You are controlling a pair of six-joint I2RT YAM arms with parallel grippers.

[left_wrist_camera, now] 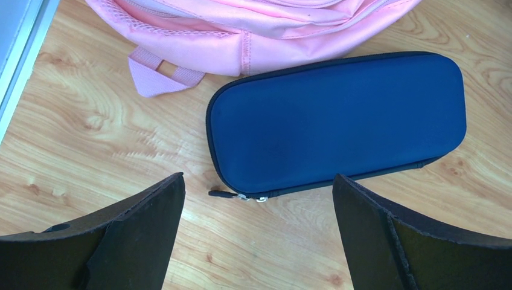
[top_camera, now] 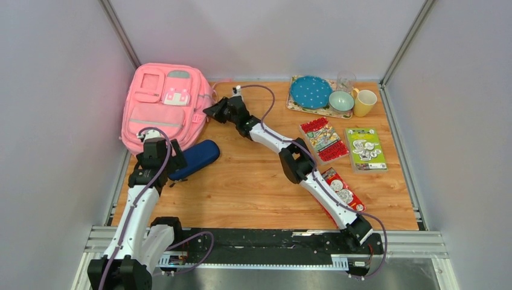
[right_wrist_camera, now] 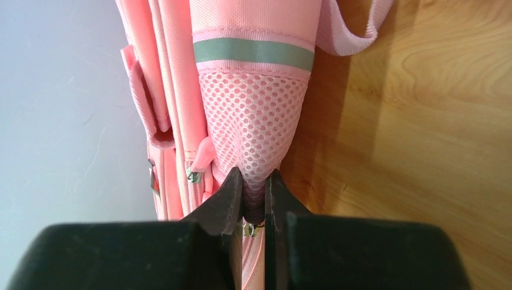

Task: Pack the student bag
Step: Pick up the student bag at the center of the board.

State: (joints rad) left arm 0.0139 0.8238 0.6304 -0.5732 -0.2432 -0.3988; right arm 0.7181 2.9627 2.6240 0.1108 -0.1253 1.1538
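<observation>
Nothing looks packed yet: right claw (right_wrist_camera: 254,188) clenched on the student bag (top_camera: 158,106) at upper left, by its mesh side pocket, left claw (left_wrist_camera: 258,181) spread wide above the navy case (left_wrist_camera: 338,121)

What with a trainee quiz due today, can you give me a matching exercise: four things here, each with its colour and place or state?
Things
1. bag
2. case
3. mug
4. plate

Descriptions
a. yellow, just right of the bowl
b. blue with white dots, at the far edge
c. navy, lying flat by the bag's near edge
d. pink, mesh side pinched in the right jaws

Pairs: 1-d, 2-c, 3-a, 4-b
</observation>
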